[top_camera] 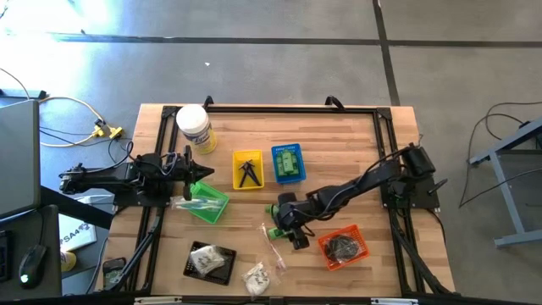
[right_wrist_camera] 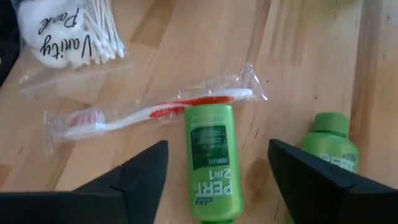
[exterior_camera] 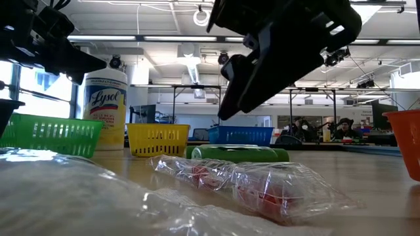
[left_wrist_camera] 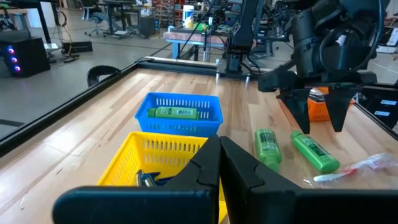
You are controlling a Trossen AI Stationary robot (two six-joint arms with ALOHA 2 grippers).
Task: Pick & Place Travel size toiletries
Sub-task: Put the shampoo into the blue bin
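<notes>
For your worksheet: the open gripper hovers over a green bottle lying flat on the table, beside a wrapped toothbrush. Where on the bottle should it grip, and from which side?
Probably across the middle of the green bottle, from straight above. It lies flat with both long sides free, already between the right gripper's open fingers. Its base end touches the wrapped toothbrush, so stay clear of that end.

From my station I see the white Lysol jar (top_camera: pixel 194 128) standing at the table's (top_camera: pixel 356 148) far left corner. Mid-table sit a yellow basket (top_camera: pixel 248 169) and a blue basket (top_camera: pixel 288 163) side by side. A green basket (top_camera: pixel 210 203) lies left, an orange basket (top_camera: pixel 343 246) near right, a black tray (top_camera: pixel 209 263) near left.
</notes>
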